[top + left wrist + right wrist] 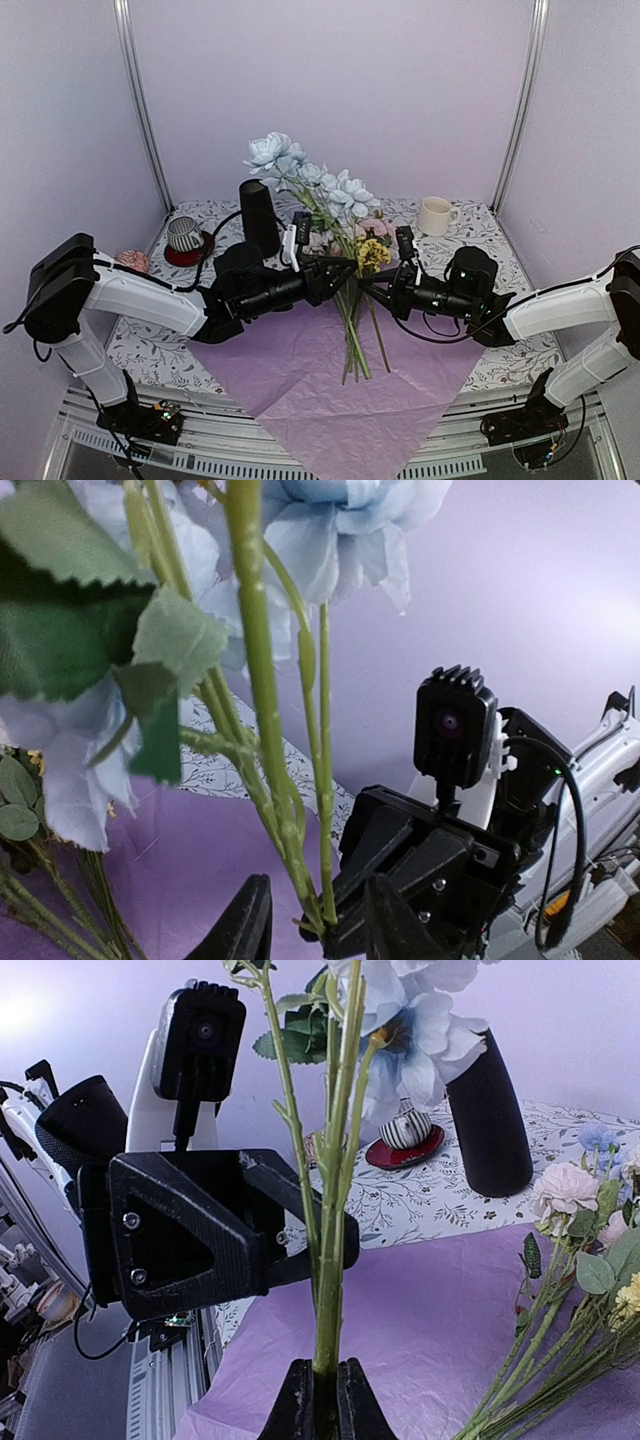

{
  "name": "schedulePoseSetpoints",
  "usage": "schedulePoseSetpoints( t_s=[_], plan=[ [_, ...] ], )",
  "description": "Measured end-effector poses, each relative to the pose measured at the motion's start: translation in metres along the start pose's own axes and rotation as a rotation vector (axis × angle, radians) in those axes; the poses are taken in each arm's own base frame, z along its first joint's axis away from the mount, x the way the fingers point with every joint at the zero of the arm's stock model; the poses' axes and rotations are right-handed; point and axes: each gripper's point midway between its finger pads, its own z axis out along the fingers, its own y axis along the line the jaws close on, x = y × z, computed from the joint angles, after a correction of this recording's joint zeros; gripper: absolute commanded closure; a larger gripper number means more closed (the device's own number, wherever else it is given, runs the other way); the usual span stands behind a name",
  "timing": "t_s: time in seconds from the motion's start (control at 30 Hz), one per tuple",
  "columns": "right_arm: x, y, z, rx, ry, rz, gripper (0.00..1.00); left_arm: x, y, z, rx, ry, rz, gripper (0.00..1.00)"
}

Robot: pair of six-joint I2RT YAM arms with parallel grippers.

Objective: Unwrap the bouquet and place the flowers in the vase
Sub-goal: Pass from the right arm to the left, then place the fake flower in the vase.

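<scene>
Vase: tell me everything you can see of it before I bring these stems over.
The vase is a tall, slim cylinder, matte black and plain, narrowing a little toward its rounded top. It stands upright on the leaf-printed cloth at the back of the table, left of centre. No stem shows going into it, and its opening cannot be seen. The flowers rise above it in the top view, and the striped cup stands apart to its left.

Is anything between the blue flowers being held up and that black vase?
Mostly clear. The flowers, gripped by the right gripper, stand just right of the vase in the overhead view. Only the left gripper crowds that side, its fingers flanking them.
</scene>
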Motion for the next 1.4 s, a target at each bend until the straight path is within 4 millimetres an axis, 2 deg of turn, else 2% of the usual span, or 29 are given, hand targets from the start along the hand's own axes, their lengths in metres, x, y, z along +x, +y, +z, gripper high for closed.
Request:
schedulePoseSetpoints(
  t_s=[0.17, 0.4, 0.47, 0.73, 0.9, 1.03, 1.17, 1.3, 1.4],
  plan=[
    [0.002, 0.001, 0.000, -0.008, 0.007, 0.002, 0.96, 0.004, 0.001, 0.006, 0.011, 0.017, -0.010, 0.66],
    [0.003, 0.003, 0.001, -0.019, 0.013, 0.002, 0.92, 0.010, 0.000, 0.012, 0.029, 0.047, -0.030, 0.93],
    [0.004, 0.003, 0.001, -0.020, 0.012, 0.000, 0.85, 0.009, -0.001, 0.014, 0.035, 0.050, -0.027, 0.99],
    [0.004, 0.001, 0.001, -0.011, 0.010, -0.020, 0.49, 0.011, 0.002, 0.012, 0.034, 0.062, -0.027, 1.00],
    [0.002, -0.005, 0.001, 0.026, 0.003, -0.042, 0.37, 0.003, 0.016, 0.001, -0.006, 0.061, -0.023, 1.00],
    [-0.006, -0.005, -0.003, 0.048, -0.019, -0.078, 0.28, -0.022, 0.031, -0.015, -0.060, 0.041, 0.001, 1.00],
    [-0.011, -0.006, -0.009, 0.070, -0.040, -0.103, 0.25, -0.063, 0.044, -0.037, -0.131, -0.009, 0.063, 1.00],
    [-0.010, -0.010, -0.010, 0.093, -0.042, -0.115, 0.10, -0.111, 0.052, -0.062, -0.223, -0.067, 0.154, 1.00],
    [-0.010, -0.013, -0.011, 0.111, -0.044, -0.116, 0.00, -0.158, 0.054, -0.080, -0.301, -0.131, 0.240, 1.00]
  ],
)
